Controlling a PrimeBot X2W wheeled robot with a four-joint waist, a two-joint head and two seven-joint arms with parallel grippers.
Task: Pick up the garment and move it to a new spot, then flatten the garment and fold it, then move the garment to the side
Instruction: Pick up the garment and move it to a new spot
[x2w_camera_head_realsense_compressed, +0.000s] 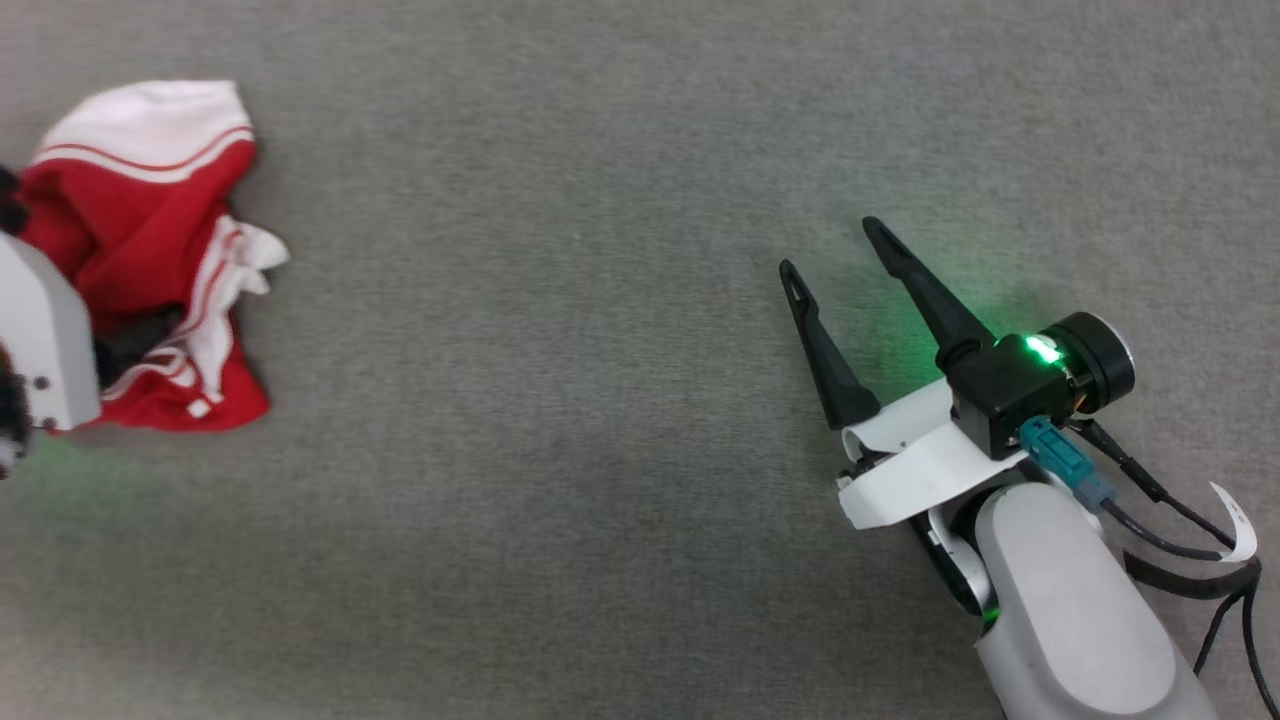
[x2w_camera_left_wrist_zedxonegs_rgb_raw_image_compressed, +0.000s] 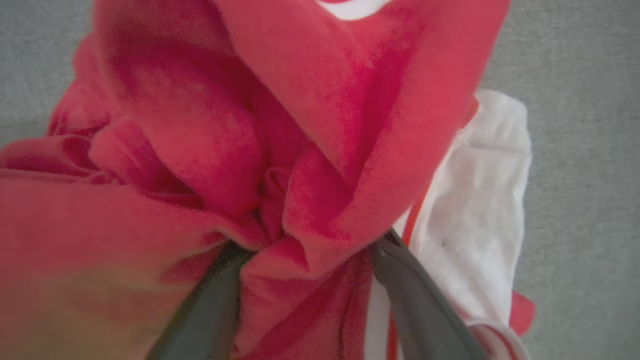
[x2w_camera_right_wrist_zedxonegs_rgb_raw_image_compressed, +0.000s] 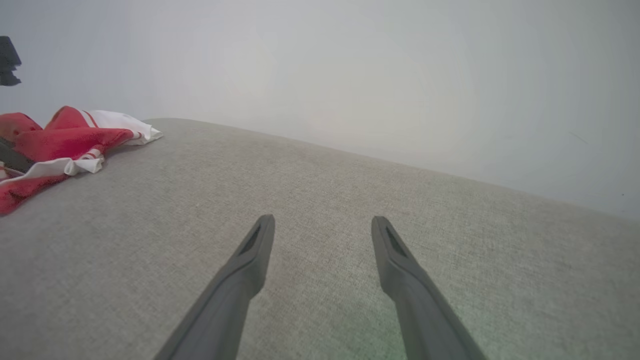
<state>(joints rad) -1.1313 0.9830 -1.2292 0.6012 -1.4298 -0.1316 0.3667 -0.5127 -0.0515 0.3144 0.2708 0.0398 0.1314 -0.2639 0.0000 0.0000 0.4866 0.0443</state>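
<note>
Seemingly the first pick-up: the left end effector (x2w_camera_left_wrist_zedxonegs_rgb_raw_image_compressed: 310, 245), spread wide among the crumpled red garment's (x2w_camera_head_realsense_compressed: 150, 260) folds at upper left, must close next; the right end effector (x2w_camera_head_realsense_compressed: 830, 245) gapes empty.

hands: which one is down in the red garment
The left hand: its fingers are sunk in the red folds of the garment. The right hand is open over bare grey surface, well apart from it.

We see the garment (x2w_camera_head_realsense_compressed: 130, 220) bright red, its white bands thinly red-striped; the surface (x2w_camera_head_realsense_compressed: 600, 450) is plain grey.
</note>
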